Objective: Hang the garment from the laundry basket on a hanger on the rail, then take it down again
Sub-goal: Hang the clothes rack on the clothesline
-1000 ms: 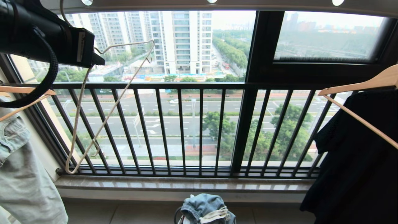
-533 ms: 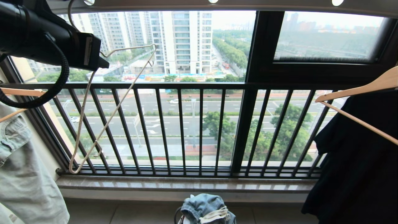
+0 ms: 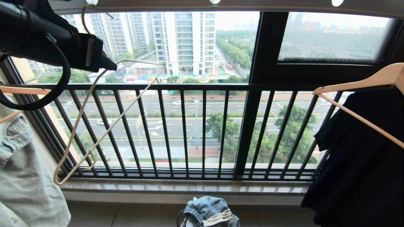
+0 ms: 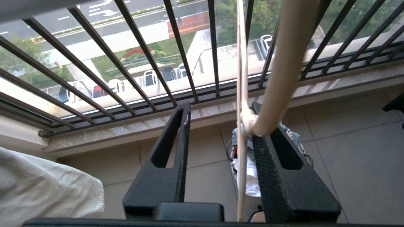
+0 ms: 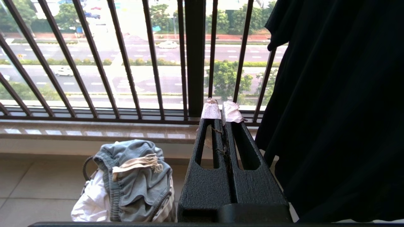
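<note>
One risk: my left pincer (image 4: 221,110) spread, hanger (image 3: 107,123) leaning on one finger (image 4: 277,164); hook may slip off rail (image 3: 221,6), dropping hanger onto garment (image 3: 208,211).

Balcony window with a city view
Black barred railing (image 3: 202,126) fronts wide glass; a stone sill (image 3: 186,186) runs below, above grey floor tiles (image 4: 347,151); daylight outside.

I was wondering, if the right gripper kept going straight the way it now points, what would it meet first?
Probably the black window railing: the right gripper, shut and empty, points at the thick post. The black shirt hangs just beside that line, the basket with the denim shorts lies lower. Depth is unclear.
</note>
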Robot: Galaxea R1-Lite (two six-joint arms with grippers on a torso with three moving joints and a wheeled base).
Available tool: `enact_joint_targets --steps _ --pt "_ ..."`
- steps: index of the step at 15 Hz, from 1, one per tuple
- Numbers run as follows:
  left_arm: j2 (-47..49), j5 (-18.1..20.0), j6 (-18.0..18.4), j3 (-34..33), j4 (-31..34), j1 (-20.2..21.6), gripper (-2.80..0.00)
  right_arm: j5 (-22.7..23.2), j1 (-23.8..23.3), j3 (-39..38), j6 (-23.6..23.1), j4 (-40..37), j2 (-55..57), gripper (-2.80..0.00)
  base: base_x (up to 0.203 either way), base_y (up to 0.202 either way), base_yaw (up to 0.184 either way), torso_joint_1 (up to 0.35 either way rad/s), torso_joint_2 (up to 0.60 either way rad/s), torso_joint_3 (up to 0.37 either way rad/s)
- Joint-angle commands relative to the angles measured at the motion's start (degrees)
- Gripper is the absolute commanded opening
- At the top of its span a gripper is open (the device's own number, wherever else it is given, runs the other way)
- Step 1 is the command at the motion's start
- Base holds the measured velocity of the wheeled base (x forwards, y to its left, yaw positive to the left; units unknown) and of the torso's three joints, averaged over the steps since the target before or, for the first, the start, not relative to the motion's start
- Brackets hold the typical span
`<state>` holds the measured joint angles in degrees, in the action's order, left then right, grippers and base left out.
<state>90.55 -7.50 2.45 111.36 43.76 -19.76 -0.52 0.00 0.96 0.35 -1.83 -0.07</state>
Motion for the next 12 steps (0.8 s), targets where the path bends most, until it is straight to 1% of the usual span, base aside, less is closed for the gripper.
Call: enact_joint_targets --steps 1,4,7,8,10,12 --pt "-0.19 -0.06 0.19 -0.09 0.36 -0.01 0.0 0.0 0.09 0.0 0.0 -0.02 0.07 -2.8 0.0 0.0 0.0 0.0 0.0 0.0" --pt "-1.3 -0.02 0.27 -0.09 0.4 -0.1 0.0 0.0 0.08 0.0 0.0 -0.02 0.07 -2.8 0.0 0.0 0.0 0.0 0.0 0.0" --pt "-5.13 0.21 0.04 -0.82 0.91 -0.16 0.0 0.0 0.09 0.0 0.0 -0.02 0.07 -2.8 0.0 0.0 0.0 0.0 0.0 0.0" --pt "-8.17 0.38 -0.2 -2.2 1.16 -0.21 0.0 0.0 0.09 0.0 0.0 -0.02 0.07 -2.8 0.0 0.0 0.0 0.0 0.0 0.0" --pt "-15.05 1.26 -1.17 -7.56 1.25 -0.3 0.0 0.0 0.0 0.0 0.0 -0.02 0.07 -2.8 0.0 0.0 0.0 0.0 0.0 0.0" --pt "-21.65 1.9 -3.19 -12.67 1.29 -0.35 0.0 0.0 0.09 0.0 0.0 -0.02 0.07 -2.8 0.0 0.0 0.0 0.0 0.0 0.0"
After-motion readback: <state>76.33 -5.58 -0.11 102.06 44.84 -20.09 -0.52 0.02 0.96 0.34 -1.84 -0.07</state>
